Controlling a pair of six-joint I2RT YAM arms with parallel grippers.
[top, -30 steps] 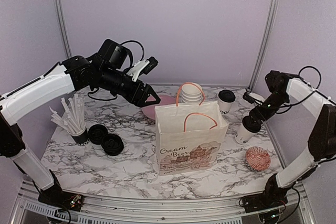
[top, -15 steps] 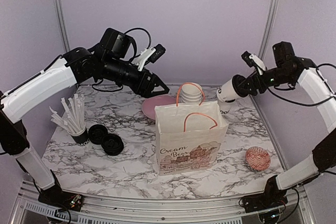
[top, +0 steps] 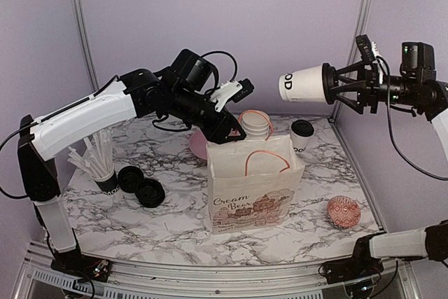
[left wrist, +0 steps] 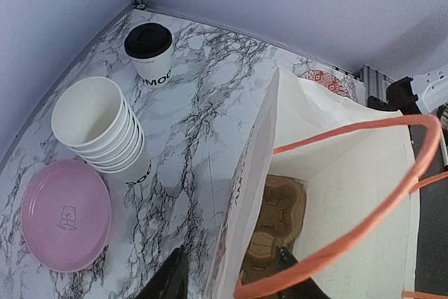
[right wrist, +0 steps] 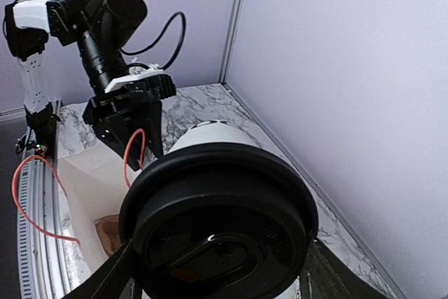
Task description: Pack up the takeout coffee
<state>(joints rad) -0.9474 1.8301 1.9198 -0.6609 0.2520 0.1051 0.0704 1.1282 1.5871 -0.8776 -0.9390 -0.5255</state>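
My right gripper (top: 334,86) is shut on one takeout coffee (top: 304,83), a white cup with a black lid. It holds the cup sideways, high above the bag's right side. In the right wrist view the black lid (right wrist: 218,225) fills the space between the fingers (right wrist: 116,278). A second takeout coffee (top: 302,134) stands upright behind the bag, also seen as the lidded cup (left wrist: 149,50). My left gripper (top: 233,131) is open at the white paper bag (top: 253,187), its jaws on either side of the bag's wall (left wrist: 241,201), one inside and one outside.
A brown cardboard cup carrier (left wrist: 274,220) lies in the bag's bottom. A stack of empty cups (top: 255,124) and a pink plate (top: 201,143) sit behind the bag. The straw cup (top: 99,160) and two loose black lids (top: 141,185) are at the left. A patterned red ball (top: 344,211) lies at the right.
My right arm lifted the coffee off the table's right side and swung it up high, turned sideways. My left arm moved right to the bag's rim, and its jaws narrowed.
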